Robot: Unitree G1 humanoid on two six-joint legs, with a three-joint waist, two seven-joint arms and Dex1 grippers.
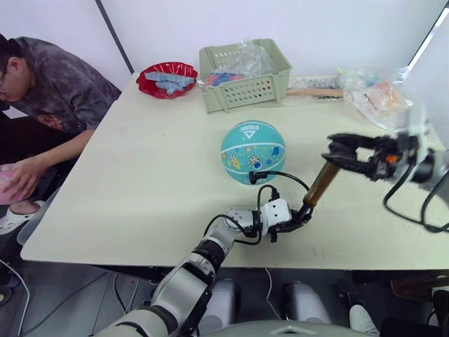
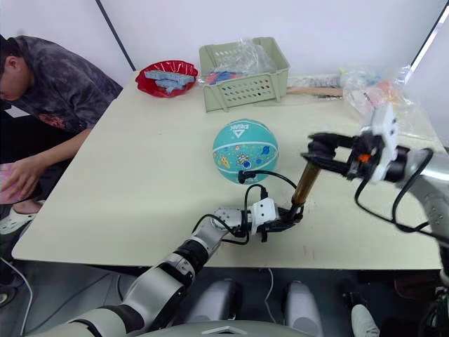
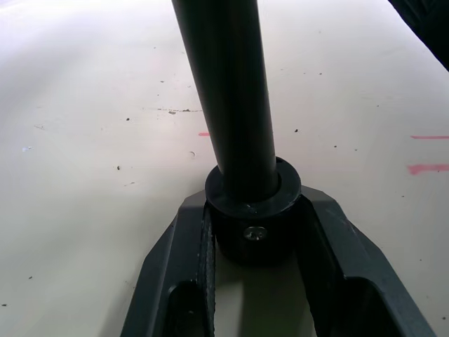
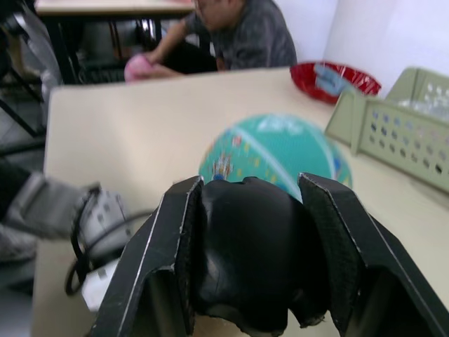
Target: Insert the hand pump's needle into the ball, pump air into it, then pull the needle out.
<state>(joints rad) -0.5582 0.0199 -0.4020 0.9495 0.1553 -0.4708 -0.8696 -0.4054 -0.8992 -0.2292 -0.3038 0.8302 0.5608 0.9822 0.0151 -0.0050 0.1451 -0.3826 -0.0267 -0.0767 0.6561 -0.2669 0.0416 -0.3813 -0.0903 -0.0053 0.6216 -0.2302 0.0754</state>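
The brass-gold hand pump [image 1: 321, 184] is standing tilted on the surface [image 1: 140, 182], its hose [image 1: 280, 175] looping to the teal-blue ball [image 1: 252, 151] just beside it. The left gripper [image 1: 303, 214] is clamping the pump's black base, and the right gripper [image 1: 335, 151] is grasping its black T-handle [image 4: 245, 263].

so the table [image 1: 140, 189] is a pale cream top with a few little dark specks and some short red marks on it. sitting on it: a teal ball [image 1: 252, 151] about in the middle, a red bowl [image 1: 167, 78] and a pale green perforated basket [image 1: 245, 76] at the far edge, crinkly plastic bags [image 1: 375, 95] at the far right corner, and the pump's base [image 3: 252, 217] planted near the front edge
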